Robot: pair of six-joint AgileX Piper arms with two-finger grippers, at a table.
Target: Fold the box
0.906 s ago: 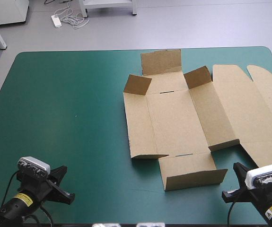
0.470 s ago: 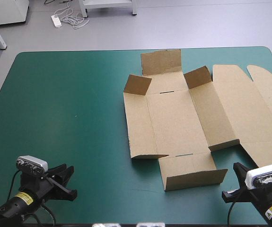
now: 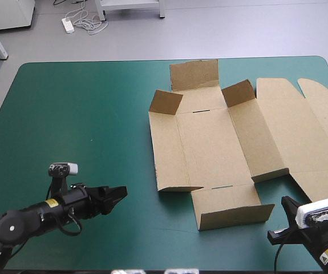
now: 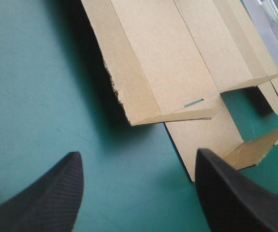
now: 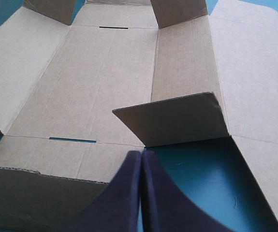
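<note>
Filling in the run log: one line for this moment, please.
box: flat sheet, several flaps raised | left gripper: open, aimed at box, apart from it | right gripper: shut, by box's near flap

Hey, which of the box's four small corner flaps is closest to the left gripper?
The near-left flap, at the near end of the ragged-edged left panel, just ahead of the open left gripper. The other three sit farther away.

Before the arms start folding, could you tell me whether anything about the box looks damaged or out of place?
Yes: on the box, the left side panel's outer edge is ragged and torn-looking toward its near corner, just ahead of the open left gripper. Nothing else stands out.
</note>
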